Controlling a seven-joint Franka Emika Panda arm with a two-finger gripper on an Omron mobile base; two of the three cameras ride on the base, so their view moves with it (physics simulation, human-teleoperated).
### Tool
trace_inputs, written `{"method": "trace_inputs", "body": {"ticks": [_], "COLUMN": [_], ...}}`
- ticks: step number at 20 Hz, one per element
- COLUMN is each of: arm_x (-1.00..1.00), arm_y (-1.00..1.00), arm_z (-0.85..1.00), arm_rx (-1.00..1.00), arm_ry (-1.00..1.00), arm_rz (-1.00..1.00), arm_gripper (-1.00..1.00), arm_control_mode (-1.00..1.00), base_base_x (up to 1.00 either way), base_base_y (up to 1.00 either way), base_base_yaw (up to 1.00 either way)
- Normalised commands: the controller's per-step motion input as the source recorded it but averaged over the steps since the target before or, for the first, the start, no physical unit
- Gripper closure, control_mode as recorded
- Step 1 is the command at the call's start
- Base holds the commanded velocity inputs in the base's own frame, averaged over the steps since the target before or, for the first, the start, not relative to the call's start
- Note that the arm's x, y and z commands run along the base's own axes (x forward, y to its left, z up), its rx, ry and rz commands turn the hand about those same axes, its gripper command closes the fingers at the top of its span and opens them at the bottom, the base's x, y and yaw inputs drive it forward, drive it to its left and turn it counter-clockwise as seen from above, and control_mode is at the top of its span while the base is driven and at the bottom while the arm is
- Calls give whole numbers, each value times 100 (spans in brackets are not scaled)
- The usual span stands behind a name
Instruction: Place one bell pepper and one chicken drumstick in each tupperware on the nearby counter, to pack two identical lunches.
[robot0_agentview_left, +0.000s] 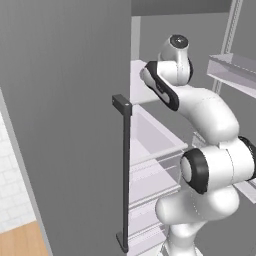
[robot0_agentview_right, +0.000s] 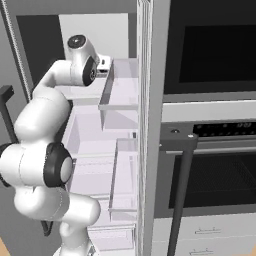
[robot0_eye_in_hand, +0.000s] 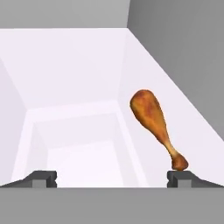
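One drumstick (robot0_eye_in_hand: 154, 121) on stock, seen from the hand view: golden orange-brown, club-shaped, thick end up and away, thin bone end down toward the camera. It lies on the white floor of a fridge compartment (robot0_eye_in_hand: 78, 65), close to the right-hand wall in that view, set at a slant. Its bone tip sits just above the right fingertip (robot0_eye_in_hand: 179, 177); contact cannot be told.

Gripper (robot0_eye_in_hand: 111, 178): jaws spread wide, nothing between them. Both dark tips rise at the bottom of the hand view, one at the left, one at the right, with bare white shelf floor in the gap.

Arm (robot0_agentview_left: 205, 120): white with dark joints, bent at the elbow and reaching forward into the upper part of the open fridge (robot0_agentview_left: 150, 150). In the right base view the wrist stands at the level of the top door bin.

Fridge interior: grey walls, clear shelves and drawers stacked below the arm.

Fridge door (robot0_agentview_left: 65, 125): grey, swung open at the left of the left base view, with a tall dark handle (robot0_agentview_left: 123, 175) along its edge.

Door bins (robot0_agentview_right: 120, 90): translucent, on the other open door, two in sight one above the other in the right base view.

Oven (robot0_agentview_right: 215, 50): dark glass fronts to the right of the fridge, a second one below with a light grey bar handle (robot0_agentview_right: 182, 190).
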Motion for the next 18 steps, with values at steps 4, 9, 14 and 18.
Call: {"method": "trace_inputs", "body": {"ticks": [4, 9, 14, 18], "arm_x": [58, 55, 53, 43], "arm_y": [-7, -12, -15, -20], "arm_z": [0, -1, -4, -12], "arm_rx": [0, 0, 0, 0], "arm_ry": [3, 2, 4, 2], "arm_rz": [0, 0, 0, 0], "arm_gripper": [-100, -100, -100, -100], "arm_control_mode": [-100, -100, -100, -100], "base_base_x": [0, 0, 0, 0], "base_base_y": [0, 0, 0, 0], "base_base_yaw": [0, 0, 0, 0]}}
